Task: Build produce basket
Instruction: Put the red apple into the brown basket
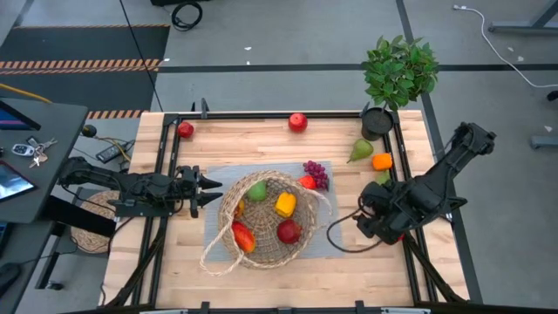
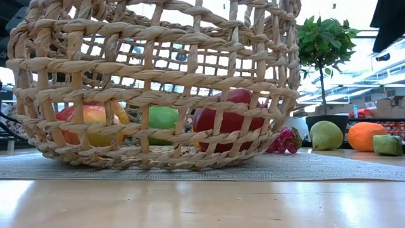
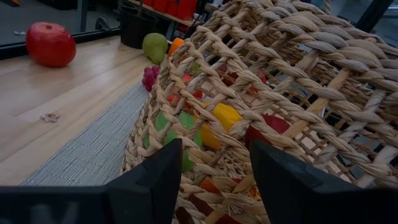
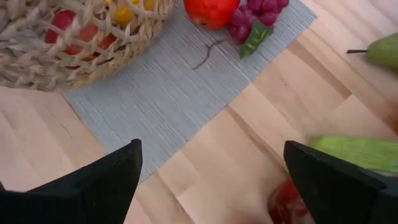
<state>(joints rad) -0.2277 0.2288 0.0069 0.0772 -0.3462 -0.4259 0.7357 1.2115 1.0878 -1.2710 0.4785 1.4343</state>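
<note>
Low view shows part of right hand, clear of basket [image 2: 158,82].

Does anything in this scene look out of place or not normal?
No. The basket stands upright on the grey mat: the low view looks through its woven wall. One long wicker handle trails loose onto the table. Two red apples lie far off at the table's back edge.

The basket [image 1: 266,218] fills the middle of the desk [image 1: 174,270], its mouth open from above. Grapes [image 1: 316,173] crowd its far right rim; bare wood lies along the near edge.
</note>
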